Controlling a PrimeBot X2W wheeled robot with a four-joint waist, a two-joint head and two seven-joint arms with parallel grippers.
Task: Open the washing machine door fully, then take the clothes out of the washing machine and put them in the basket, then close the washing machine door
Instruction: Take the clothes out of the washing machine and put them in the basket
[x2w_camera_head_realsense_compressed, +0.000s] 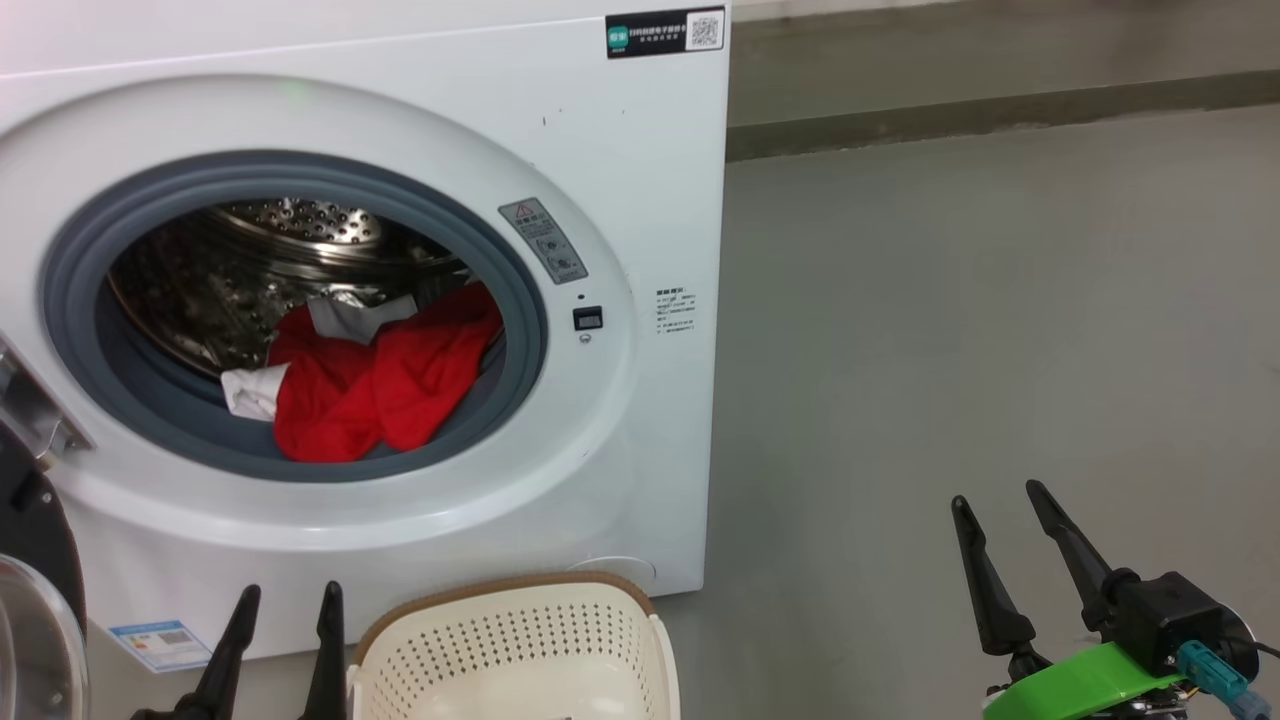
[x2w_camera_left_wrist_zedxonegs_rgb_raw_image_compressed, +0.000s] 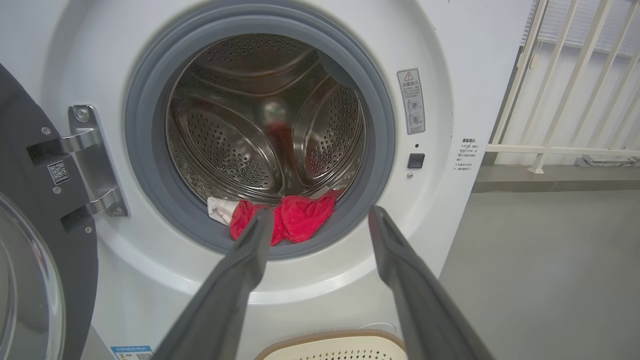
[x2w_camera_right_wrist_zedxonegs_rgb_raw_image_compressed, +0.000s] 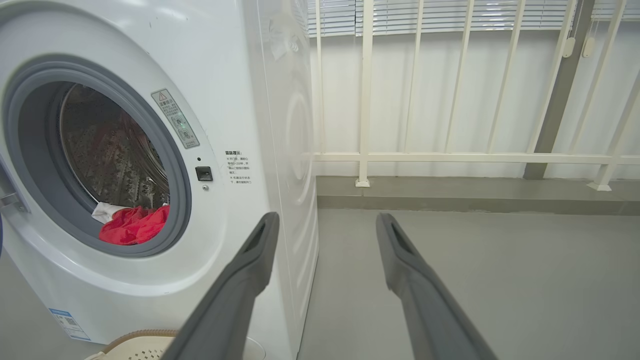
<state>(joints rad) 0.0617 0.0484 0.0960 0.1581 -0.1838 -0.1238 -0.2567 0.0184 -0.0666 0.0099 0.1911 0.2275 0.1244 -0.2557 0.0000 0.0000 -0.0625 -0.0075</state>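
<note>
The white washing machine (x2w_camera_head_realsense_compressed: 620, 180) stands with its door (x2w_camera_head_realsense_compressed: 35, 600) swung open to the left; the door's dark frame and glass (x2w_camera_left_wrist_zedxonegs_rgb_raw_image_compressed: 30, 280) fill the left edge of the left wrist view. Red clothes (x2w_camera_head_realsense_compressed: 380, 385) with a bit of white cloth lie at the front of the steel drum (x2w_camera_left_wrist_zedxonegs_rgb_raw_image_compressed: 300, 217) (x2w_camera_right_wrist_zedxonegs_rgb_raw_image_compressed: 132, 225). The cream basket (x2w_camera_head_realsense_compressed: 520, 650) sits on the floor below the opening. My left gripper (x2w_camera_head_realsense_compressed: 288, 595) is open beside the basket's left rim, pointing at the drum (x2w_camera_left_wrist_zedxonegs_rgb_raw_image_compressed: 320, 215). My right gripper (x2w_camera_head_realsense_compressed: 1000, 498) is open, off to the right over bare floor (x2w_camera_right_wrist_zedxonegs_rgb_raw_image_compressed: 325, 220).
Grey floor (x2w_camera_head_realsense_compressed: 950, 320) stretches to the right of the machine. A low kerb (x2w_camera_right_wrist_zedxonegs_rgb_raw_image_compressed: 450, 192) and a white railing (x2w_camera_right_wrist_zedxonegs_rgb_raw_image_compressed: 450, 157) run behind it. A latch socket (x2w_camera_head_realsense_compressed: 587, 318) sits on the machine's front face, right of the opening.
</note>
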